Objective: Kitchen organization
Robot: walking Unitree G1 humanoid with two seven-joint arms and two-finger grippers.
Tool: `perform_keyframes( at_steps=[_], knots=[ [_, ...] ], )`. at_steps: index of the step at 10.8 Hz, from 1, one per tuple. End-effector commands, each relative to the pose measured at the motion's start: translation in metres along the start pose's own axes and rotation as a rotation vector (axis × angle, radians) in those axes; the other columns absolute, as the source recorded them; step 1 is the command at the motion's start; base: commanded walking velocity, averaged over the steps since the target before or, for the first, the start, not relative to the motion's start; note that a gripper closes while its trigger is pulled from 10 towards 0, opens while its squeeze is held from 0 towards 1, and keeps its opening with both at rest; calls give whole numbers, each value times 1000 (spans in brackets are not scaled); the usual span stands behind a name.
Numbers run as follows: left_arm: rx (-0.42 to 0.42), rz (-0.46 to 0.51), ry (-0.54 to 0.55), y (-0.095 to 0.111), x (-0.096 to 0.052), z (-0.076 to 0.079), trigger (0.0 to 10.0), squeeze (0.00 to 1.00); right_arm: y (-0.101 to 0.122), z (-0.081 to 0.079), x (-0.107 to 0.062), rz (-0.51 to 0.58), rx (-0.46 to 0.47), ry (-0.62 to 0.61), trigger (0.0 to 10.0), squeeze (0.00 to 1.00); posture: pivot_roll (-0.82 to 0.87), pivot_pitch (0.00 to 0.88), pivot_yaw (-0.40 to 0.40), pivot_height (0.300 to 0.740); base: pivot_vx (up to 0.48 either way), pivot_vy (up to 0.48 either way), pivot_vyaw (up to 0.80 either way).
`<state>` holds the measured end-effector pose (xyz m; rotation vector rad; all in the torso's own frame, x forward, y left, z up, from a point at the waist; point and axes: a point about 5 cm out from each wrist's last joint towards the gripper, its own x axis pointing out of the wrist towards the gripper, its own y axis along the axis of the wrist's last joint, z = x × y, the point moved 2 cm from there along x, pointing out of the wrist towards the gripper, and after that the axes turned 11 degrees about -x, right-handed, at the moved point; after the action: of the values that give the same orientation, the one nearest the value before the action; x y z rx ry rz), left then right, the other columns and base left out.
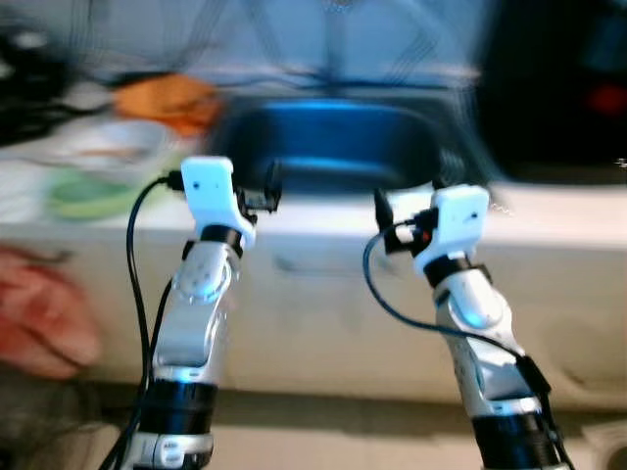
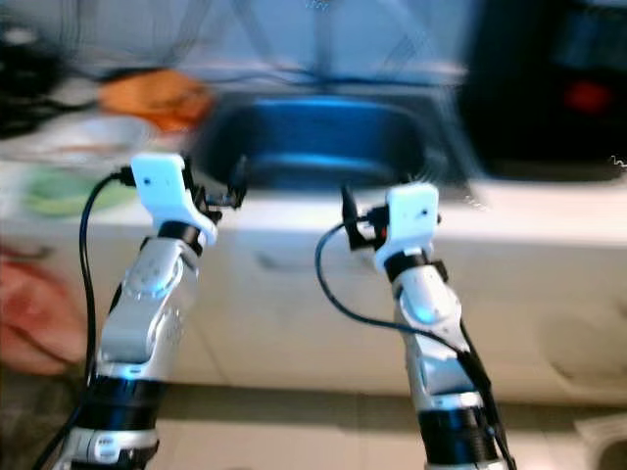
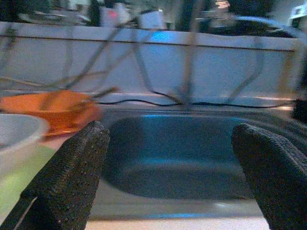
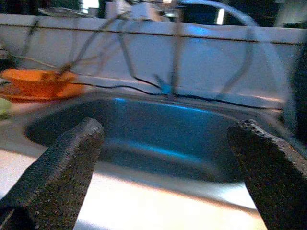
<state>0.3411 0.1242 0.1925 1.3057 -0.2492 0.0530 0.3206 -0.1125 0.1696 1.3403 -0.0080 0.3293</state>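
From the head camera, the robot is standing in front of the counter [image 1: 549, 211], both arms raised level with its front edge. The whole picture is smeared, so it is probably moving. The left gripper [image 1: 266, 192] is hovering at about ten o'clock of centre, the right gripper [image 1: 385, 213] at about three o'clock, and both are pointing toward the dark sink [image 1: 343, 137] at twelve o'clock. At ten o'clock on the counter an orange bowl [image 1: 167, 102] is sitting, with something pale green [image 1: 88, 194] nearer, at nine o'clock; what it is I cannot tell.

Through the left wrist camera, the left gripper's fingers [image 3: 72, 172] are standing wide apart and holding nothing, framing the sink basin, with the orange bowl and a white dish [image 3: 17, 139] just beside it.

Through the right wrist camera, the right gripper's fingers [image 4: 67, 163] are likewise spread and empty, looking across the counter lip into the sink, a faucet [image 4: 211, 9] arching above.

The risk, as I judge it: with the view this blurred, a reach begun now could clip the counter edge or knock the bowl, since the target is not yet steady in sight.
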Motion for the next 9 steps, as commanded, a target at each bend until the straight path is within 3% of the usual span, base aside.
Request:
perform_keyframes(
  at_steps=[1,9],
  knots=[
    [15,6,23,3,1,-6,10000,0,4,-5,2,15,0,15,10000,0,2,0,35,740,461,0,0],
    [19,-8,20,0,1,-6,10000,0,3,-6,3,17,-8,18,10000,0,6,0,38,740,461,0,0]
  ],
)
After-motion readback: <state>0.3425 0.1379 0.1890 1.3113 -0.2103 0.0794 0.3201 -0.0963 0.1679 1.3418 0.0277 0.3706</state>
